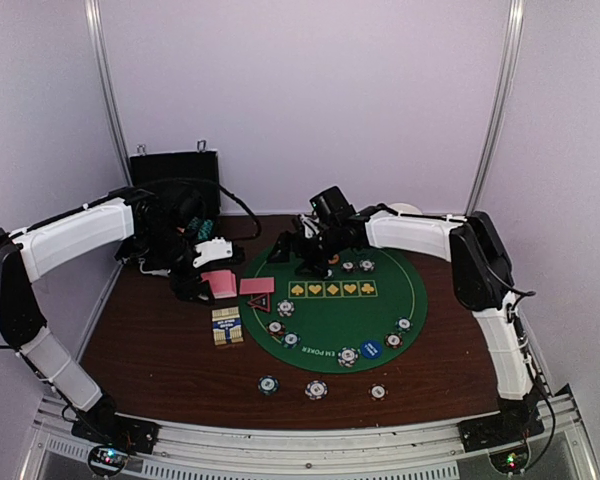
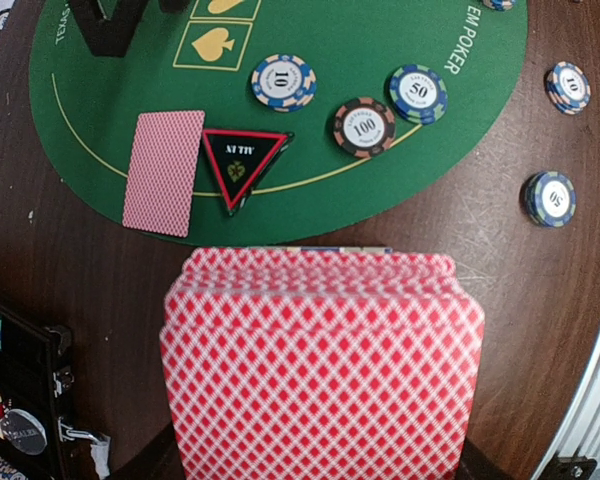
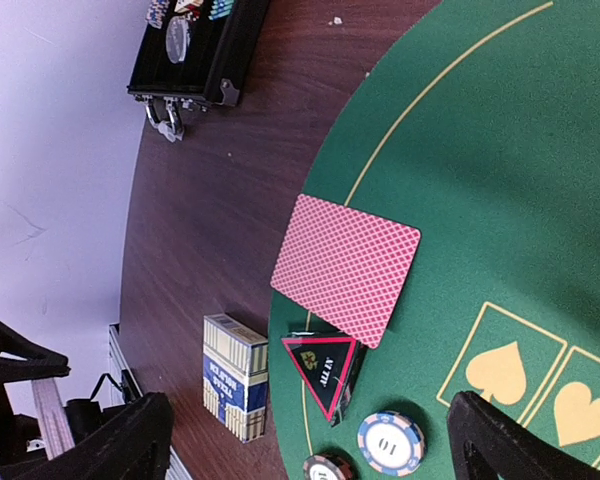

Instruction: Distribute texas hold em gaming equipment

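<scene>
The left claw (image 1: 202,276) is clamped on a pink-backed deck (image 2: 320,360). The deck fills the space in front of its wrist camera, backs toward the lens, and hides the fingertips. Just ahead of this claw a single pink-backed card (image 2: 163,172) lies face down across the edge of the green mat (image 2: 380,190), one end over the brown table (image 2: 70,290). Right beside that card, touching it or nearly so, sits the black-and-red triangular marker (image 2: 239,163). Farther ahead and to the claw's right, three stripe-edged chips rest on the mat: a 10 chip (image 2: 283,82), a 100 chip (image 2: 364,127) and a 50 chip (image 2: 418,93). Beyond the mat's rim, farther right on bare wood, lie an outer 10 chip (image 2: 567,87) and an outer 50 chip (image 2: 550,198). Close by the claw's left side is a corner of the open black case (image 2: 20,400).

The right claw (image 1: 298,258) hangs low over the mat with its jaws spread wide and nothing between them. Near one of its fingers is the yellow spade box (image 3: 500,370) printed on the felt. Nearer the left claw, off the mat, a card box (image 3: 235,377) lies on the table. Well apart from both claws, at the mat's near side, rests a blue disc (image 1: 371,349)
</scene>
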Controlling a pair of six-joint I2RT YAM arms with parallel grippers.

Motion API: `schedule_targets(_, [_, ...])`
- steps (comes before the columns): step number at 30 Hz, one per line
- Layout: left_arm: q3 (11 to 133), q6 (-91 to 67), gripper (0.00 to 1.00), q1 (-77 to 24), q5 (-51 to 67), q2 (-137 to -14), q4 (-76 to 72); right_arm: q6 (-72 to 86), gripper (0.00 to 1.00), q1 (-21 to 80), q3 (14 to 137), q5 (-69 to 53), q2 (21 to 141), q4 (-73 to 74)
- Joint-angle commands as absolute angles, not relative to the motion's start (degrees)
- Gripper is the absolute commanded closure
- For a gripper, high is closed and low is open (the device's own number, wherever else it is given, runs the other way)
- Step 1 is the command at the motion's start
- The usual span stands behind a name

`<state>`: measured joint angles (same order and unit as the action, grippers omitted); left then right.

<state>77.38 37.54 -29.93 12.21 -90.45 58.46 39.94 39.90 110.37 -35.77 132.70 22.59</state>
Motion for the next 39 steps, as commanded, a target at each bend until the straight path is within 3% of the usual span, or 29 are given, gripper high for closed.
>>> schedule_targets(1, [79.35,36.88,1.00,-29.49,13.10,-90.88,57.95,37.07,0.00,41.08,109.65,-31.97,127.06,26.07])
schedule_targets(7, [79.54,36.74,1.00,-29.53,13.31,-90.79,57.92,42.19,0.00,40.76,101.28,-34.73,120.12,16.15])
schedule_targets(12, [80.15,36.56,1.00,-29.53,13.49,-90.64,57.93,60.89,0.01,39.46,80.77,-36.23,113.38,-19.89])
schedule_targets(17, [80.33,36.38,1.00,-29.51,13.63,-90.36,58.01,59.83,0.00,40.26,81.95,-37.34,112.96,-12.74])
schedule_targets(23, [80.50,36.17,1.00,-29.53,14.03,-90.34,57.97,69.38,0.00,41.49,77.07,-40.73,113.23,-28.25])
schedule_targets(27, [80.75,35.95,1.00,-29.53,14.43,-90.44,58.04,59.80,0.00,44.68,82.55,-40.36,112.91,-12.50])
schedule_targets(30, [80.98,35.88,1.00,-29.53,14.52,-90.51,57.97,59.61,0.00,46.05,83.03,-40.45,113.25,-11.18])
schedule_targets(39, [82.87,35.20,1.00,-29.61,16.08,-90.88,58.99,64.48,0.11,47.77,81.45,-43.60,115.78,-17.07])
